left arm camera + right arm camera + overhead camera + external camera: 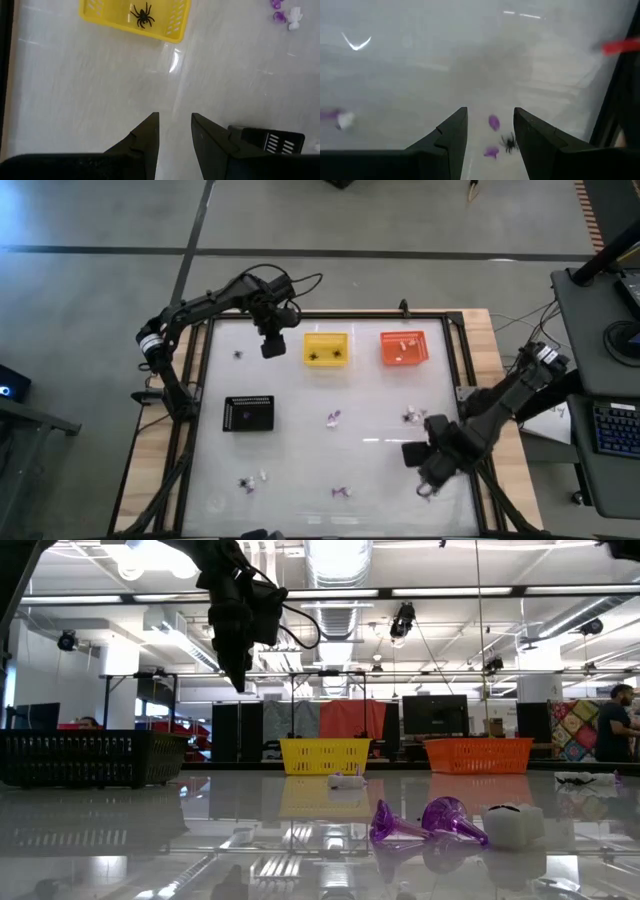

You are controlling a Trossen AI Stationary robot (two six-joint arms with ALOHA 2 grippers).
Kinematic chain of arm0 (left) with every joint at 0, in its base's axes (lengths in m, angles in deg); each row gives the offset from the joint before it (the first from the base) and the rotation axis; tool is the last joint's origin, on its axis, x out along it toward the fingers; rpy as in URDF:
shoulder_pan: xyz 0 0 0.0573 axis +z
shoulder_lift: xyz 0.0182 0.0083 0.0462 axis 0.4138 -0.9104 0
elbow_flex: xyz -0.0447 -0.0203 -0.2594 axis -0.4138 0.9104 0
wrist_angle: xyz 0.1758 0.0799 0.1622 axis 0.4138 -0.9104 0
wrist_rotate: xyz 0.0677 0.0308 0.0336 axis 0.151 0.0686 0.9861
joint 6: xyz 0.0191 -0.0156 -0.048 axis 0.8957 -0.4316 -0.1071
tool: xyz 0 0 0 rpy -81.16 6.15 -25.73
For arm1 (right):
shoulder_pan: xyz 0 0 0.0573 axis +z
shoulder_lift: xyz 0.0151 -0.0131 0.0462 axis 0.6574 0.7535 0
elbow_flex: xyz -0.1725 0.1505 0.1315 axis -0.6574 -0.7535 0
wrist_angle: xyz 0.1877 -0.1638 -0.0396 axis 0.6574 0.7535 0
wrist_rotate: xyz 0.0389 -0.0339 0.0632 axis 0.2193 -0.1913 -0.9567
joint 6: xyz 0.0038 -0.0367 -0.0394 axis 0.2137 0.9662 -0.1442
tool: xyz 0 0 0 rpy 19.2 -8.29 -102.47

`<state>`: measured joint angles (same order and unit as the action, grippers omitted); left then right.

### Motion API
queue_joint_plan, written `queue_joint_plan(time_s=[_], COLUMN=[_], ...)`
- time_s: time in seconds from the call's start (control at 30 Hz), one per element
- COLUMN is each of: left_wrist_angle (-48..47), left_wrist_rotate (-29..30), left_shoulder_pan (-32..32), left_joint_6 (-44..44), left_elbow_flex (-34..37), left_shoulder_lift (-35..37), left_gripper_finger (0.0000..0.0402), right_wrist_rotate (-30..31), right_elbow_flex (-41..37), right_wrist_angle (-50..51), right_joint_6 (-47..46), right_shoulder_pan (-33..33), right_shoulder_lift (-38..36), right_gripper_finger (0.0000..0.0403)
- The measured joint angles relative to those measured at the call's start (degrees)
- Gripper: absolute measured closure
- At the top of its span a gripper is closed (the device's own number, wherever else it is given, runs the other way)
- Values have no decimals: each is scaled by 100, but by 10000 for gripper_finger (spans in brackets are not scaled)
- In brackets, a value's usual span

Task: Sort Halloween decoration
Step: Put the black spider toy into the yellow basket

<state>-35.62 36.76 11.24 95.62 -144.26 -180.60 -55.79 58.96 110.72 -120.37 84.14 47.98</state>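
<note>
The right gripper (490,137), jaws released and empty, hangs over a tiny black plastic spider (509,142) beside purple trinkets (493,122), probably to grasp it; the left gripper (175,131), jaws also released, waits near the yellow plastic basket (170,31).

A dark arm (235,615) is hanging high over the glossy surface (150,840), while two purple trinkets (425,823) and a white one (513,824) are lying up close, and a black tray (90,758), yellow basket (323,755) and orange basket (478,754) are sitting farther back.
</note>
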Motion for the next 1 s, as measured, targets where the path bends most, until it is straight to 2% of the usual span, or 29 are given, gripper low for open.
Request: queue_joint_plan(time_s=[0.33, 0.53, 0.8, 1.0], left_wrist_angle=[-176, -277, -275, -277], left_wrist_rotate=[0, 0, -2, -2], left_shoulder_pan=[-2, -60, -313, -580], left_joint_6=[-201, -335, -454, -455], left_elbow_flex=[4, 4, 4, 4], left_shoulder_lift=[-2, -2, -7, -7], left_gripper_finger=[306, 306, 306, 306], right_wrist_rotate=[-87, -459, -758, -750], right_elbow_flex=[-361, -386, -386, -426], right_wrist_angle=[-1014, -1467, -1517, -1735], right_joint_6=[-991, -1040, -1161, -1135], right_shoulder_pan=[971, 1197, 1415, 1485], right_shoulder_lift=[585, 1107, 1583, 1747], right_gripper_finger=[252, 252, 252, 252])
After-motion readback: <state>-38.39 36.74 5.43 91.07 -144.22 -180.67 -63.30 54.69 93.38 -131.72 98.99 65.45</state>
